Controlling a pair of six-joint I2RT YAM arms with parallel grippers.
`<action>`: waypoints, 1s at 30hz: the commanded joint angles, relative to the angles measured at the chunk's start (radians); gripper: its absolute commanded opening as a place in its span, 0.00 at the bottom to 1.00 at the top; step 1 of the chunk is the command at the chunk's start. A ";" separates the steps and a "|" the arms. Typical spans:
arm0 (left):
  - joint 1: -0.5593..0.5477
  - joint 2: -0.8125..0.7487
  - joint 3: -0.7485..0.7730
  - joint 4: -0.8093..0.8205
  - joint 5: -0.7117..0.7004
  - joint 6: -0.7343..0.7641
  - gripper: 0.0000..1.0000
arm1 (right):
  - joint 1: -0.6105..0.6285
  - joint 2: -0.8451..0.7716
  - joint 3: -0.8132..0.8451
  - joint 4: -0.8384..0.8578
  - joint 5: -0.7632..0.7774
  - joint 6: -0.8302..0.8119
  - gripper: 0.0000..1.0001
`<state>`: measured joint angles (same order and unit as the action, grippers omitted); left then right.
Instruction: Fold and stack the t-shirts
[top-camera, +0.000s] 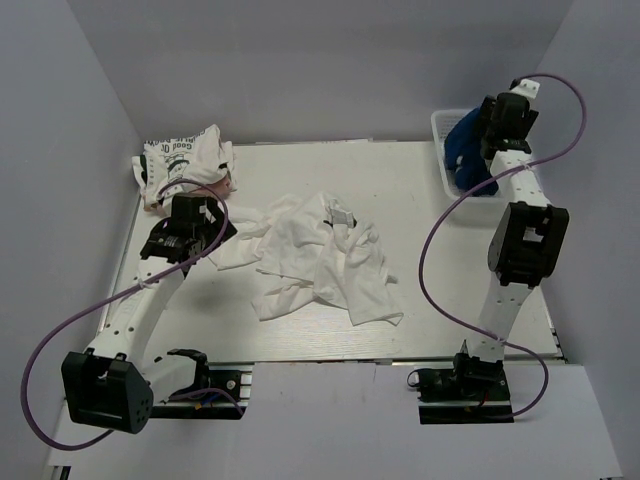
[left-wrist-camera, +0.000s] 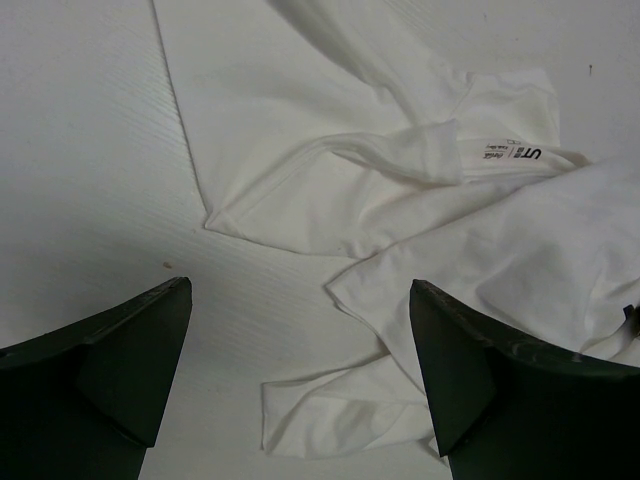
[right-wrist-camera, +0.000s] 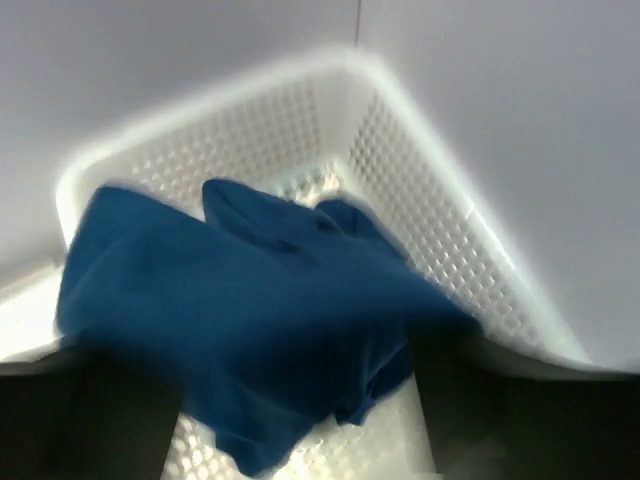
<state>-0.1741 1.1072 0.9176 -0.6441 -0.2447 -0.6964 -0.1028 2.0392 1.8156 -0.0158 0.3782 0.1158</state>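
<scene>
A crumpled white t-shirt (top-camera: 325, 262) lies spread in the middle of the table. In the left wrist view its sleeve and neck label (left-wrist-camera: 400, 200) show. My left gripper (top-camera: 200, 228) hovers over the shirt's left edge, open and empty (left-wrist-camera: 300, 300), with a cloth corner (left-wrist-camera: 330, 415) below it. A white t-shirt with black lettering (top-camera: 185, 155) lies at the back left, on a pinkish one (top-camera: 217, 185). My right gripper (top-camera: 490, 135) is over the white basket (top-camera: 443, 165). Its jaws stand wide apart (right-wrist-camera: 300, 400) around a navy t-shirt (right-wrist-camera: 250, 310); that view is blurred.
The lattice basket (right-wrist-camera: 440, 230) stands in the back right corner against the walls. Grey walls close the table on the left, back and right. Purple cables loop from both arms.
</scene>
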 joint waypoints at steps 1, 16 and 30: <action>0.004 -0.001 0.041 -0.026 -0.005 -0.014 1.00 | -0.021 -0.007 0.054 -0.126 -0.053 0.090 0.90; 0.002 -0.056 -0.069 0.018 0.027 -0.032 1.00 | 0.442 -0.451 -0.447 -0.279 -0.383 -0.042 0.90; -0.007 -0.118 -0.117 0.041 0.070 -0.032 1.00 | 0.738 -0.284 -0.656 -0.173 -0.405 0.042 0.60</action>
<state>-0.1787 1.0313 0.8101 -0.6170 -0.1894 -0.7231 0.6292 1.7294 1.1084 -0.2253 -0.0296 0.1303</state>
